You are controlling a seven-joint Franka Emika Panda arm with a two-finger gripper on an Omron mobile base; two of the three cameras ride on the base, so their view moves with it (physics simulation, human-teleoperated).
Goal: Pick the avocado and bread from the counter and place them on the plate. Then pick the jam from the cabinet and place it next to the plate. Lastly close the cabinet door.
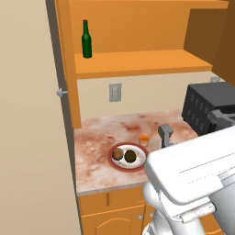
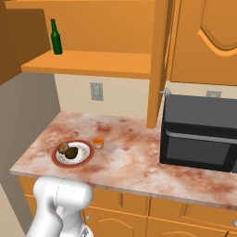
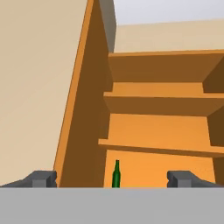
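Observation:
The red-rimmed plate (image 1: 112,158) (image 2: 57,160) sits on the stained counter (image 1: 94,147) (image 2: 134,159). On it lie the reddish-brown bread (image 1: 118,154) (image 2: 63,147) and the darker avocado (image 1: 131,156) (image 2: 71,153), side by side. The small orange jam (image 1: 144,140) (image 2: 98,142) stands on the counter just beside the plate's rim. My gripper (image 1: 165,130) (image 3: 111,178) is open and holds nothing. It hovers right of the jar and points up into the cabinet (image 1: 137,62) (image 2: 92,62), whose doors stand open.
A tall green bottle (image 1: 86,40) (image 2: 56,37) (image 3: 116,174) stands on the cabinet shelf. The open right door (image 2: 157,60) juts out over the counter. A black microwave (image 1: 206,108) (image 2: 199,134) fills the counter's right end. A wall outlet (image 1: 115,92) is behind.

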